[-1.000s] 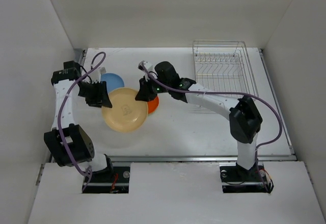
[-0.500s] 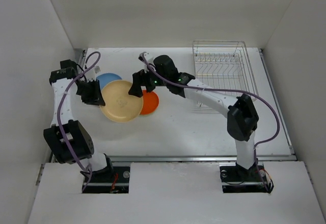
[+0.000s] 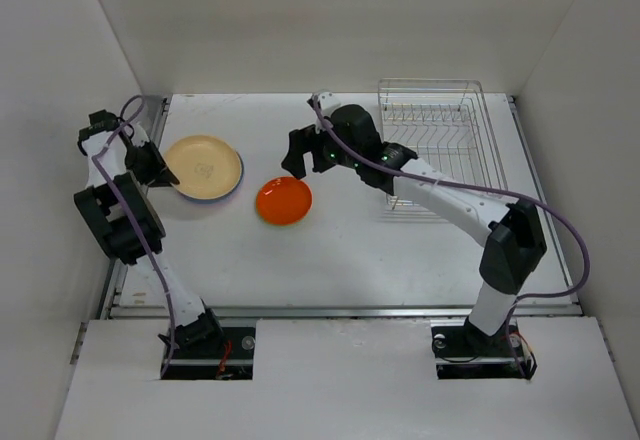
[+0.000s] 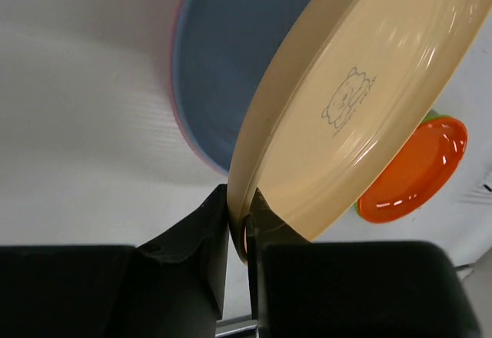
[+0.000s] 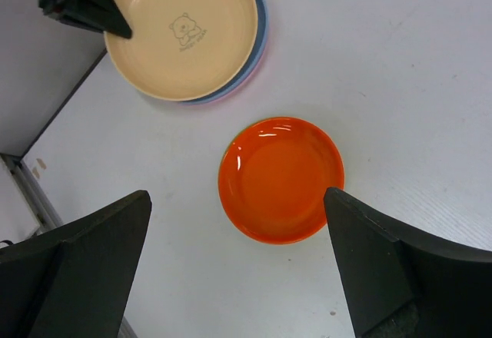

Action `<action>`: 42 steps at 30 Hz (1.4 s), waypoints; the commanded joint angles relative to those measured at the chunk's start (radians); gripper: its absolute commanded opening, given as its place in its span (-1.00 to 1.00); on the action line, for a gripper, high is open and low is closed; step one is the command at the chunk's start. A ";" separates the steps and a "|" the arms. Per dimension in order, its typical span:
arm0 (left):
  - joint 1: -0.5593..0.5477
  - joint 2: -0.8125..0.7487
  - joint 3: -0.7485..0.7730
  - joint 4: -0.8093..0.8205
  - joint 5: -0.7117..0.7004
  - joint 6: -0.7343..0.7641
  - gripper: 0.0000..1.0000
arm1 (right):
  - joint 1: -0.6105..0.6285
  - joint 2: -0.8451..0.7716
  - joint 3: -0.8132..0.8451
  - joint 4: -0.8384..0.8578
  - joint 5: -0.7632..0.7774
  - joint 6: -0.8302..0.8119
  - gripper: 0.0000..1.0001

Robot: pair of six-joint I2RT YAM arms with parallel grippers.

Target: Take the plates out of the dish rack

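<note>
Five plates show for sure, all left of the dish rack (image 3: 441, 130), whose slots hold none that we can see. Farthest from the dish rack, the left gripper (image 4: 237, 217) is pinching the near rim of the cream-yellow plate (image 3: 203, 166). That plate sits tilted over the blue plate (image 4: 219, 61), with the edge of a pink plate (image 5: 260, 60) under that. Between this stack and the dish rack the orange-red plate (image 3: 284, 200) lies flat on a lime-green plate. Above it hangs the right gripper (image 3: 299, 156), jaws spread wide and holding nothing. We judge the step as nesting cream onto the stack. To do it well we level the plate, centre it over the blue rim and lower until it seats. Then we part the fingers and back out on the side away from the dish rack, without dragging the stack. The plates look like smooth hard plastic, round and shallow with raised rims. Orange is glossy with highlights, cream is duller with a small bear line drawing in its well. The rack is thin silver wire with a grid base and low sides. The fifth, lime one shows only at its edge.
</note>
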 commanded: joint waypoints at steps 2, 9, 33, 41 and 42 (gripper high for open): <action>-0.005 0.120 0.091 -0.065 -0.002 -0.053 -0.58 | 0.006 -0.061 -0.038 0.004 0.016 -0.014 1.00; -0.046 0.079 0.036 -0.055 -0.165 0.019 0.32 | 0.006 -0.091 -0.070 0.004 -0.015 -0.005 1.00; -0.046 -0.898 -0.365 0.057 -0.749 -0.102 0.99 | -0.003 -0.971 -0.432 -0.405 0.783 0.167 1.00; -0.046 -0.959 -0.441 0.022 -0.806 -0.169 0.99 | -0.003 -1.274 -0.516 -0.470 0.749 0.196 1.00; -0.046 -0.959 -0.441 0.022 -0.806 -0.169 0.99 | -0.003 -1.294 -0.516 -0.470 0.738 0.196 1.00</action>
